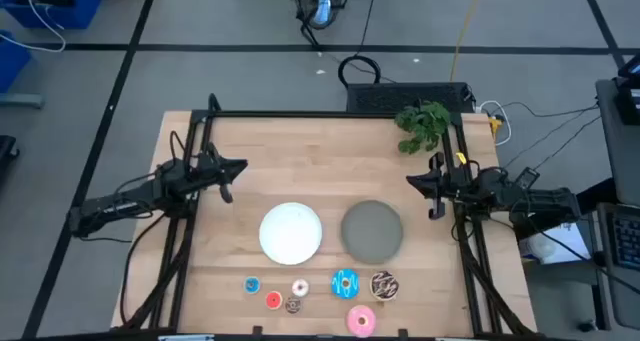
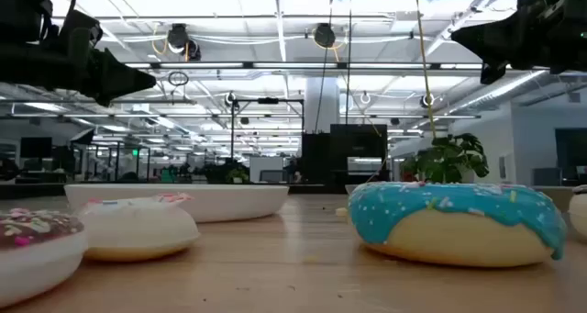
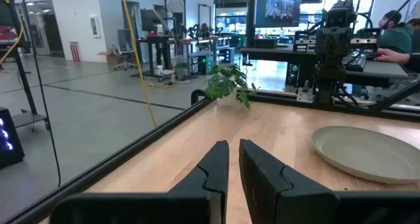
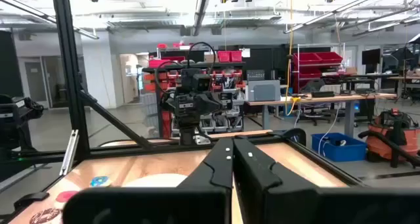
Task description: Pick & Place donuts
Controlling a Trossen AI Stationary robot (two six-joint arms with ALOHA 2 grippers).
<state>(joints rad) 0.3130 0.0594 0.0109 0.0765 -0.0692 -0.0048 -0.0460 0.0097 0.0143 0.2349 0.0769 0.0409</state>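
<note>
Seven toy donuts lie in a cluster by the table's near edge. The tiny ones are blue (image 1: 251, 285), red (image 1: 273, 300), whitish-pink (image 1: 299, 288) and brown (image 1: 294, 304). The larger ones are blue-iced (image 1: 345, 283), chocolate sprinkled (image 1: 384, 285) and pink-iced (image 1: 361, 320). In the low view the blue-iced donut (image 2: 459, 223), the whitish-pink one (image 2: 138, 229) and the brown one (image 2: 37, 244) rest flat on the wood. My left gripper (image 1: 235, 168) hovers slightly open over the left side of the table, and my right gripper (image 1: 415, 181) hovers shut over the right side. Both are above the table, far of the plates, and empty.
A round white plate (image 1: 291, 231) and a round grey plate (image 1: 372, 230) lie side by side mid-table, between the grippers and the donuts. A small green plant (image 1: 423, 124) stands at the far right corner. Black frame rails run along the table's left and right sides. A person (image 3: 394, 33) sits beyond the table.
</note>
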